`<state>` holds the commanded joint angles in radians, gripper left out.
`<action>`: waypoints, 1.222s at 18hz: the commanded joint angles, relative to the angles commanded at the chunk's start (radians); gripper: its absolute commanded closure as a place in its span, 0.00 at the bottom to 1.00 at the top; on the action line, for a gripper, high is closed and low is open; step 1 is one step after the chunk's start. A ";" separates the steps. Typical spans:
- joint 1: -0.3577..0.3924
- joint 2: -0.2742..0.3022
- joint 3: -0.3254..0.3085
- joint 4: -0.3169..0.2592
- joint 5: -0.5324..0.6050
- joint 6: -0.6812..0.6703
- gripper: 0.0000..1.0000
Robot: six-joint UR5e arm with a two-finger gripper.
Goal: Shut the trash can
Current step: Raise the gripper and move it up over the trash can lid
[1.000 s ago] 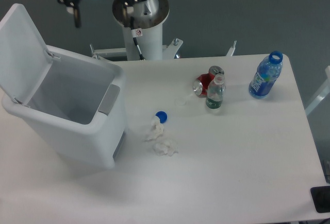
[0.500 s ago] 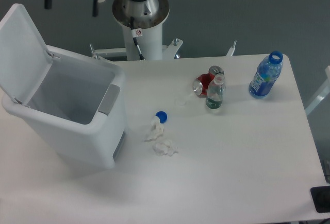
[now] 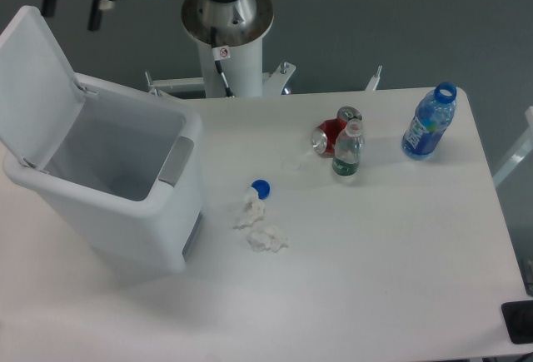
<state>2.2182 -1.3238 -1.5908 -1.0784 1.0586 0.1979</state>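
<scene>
Hovering at the top left edge of your view, the pincer (image 3: 73, 6) hangs with its two dark fingers (image 3: 97, 11) pointing down and spread well apart, nothing between them, so it is open and empty. Right below it you have the trash can (image 3: 125, 200), the big white bin on the left part of the table (image 3: 375, 279), and its flat lid (image 3: 33, 79) stands swung up and back, tilted away from the opening. The lid's upper edge sits just under the pincer, but you can't tell whether they touch; from here they look apart. The bin's inside is exposed, and the grey push tab (image 3: 176, 161) shows on its front rim, down and to the right of the pincer.

Off to the pincer's right stands the arm's white base column (image 3: 225, 46). Much lower and further right you see a blue bottle cap (image 3: 261, 187) with crumpled tissue (image 3: 260, 229) just beside it. Further right still, a small clear bottle (image 3: 347, 152) stands upright against a red can (image 3: 331, 136) lying on its side, and well beyond them a capped blue bottle (image 3: 430, 122) stands near the table's far right edge
</scene>
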 joint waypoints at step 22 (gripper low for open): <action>-0.179 -0.060 0.022 0.031 -0.077 0.028 0.69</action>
<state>2.0388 -1.3836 -1.5692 -1.0477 0.9817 0.2255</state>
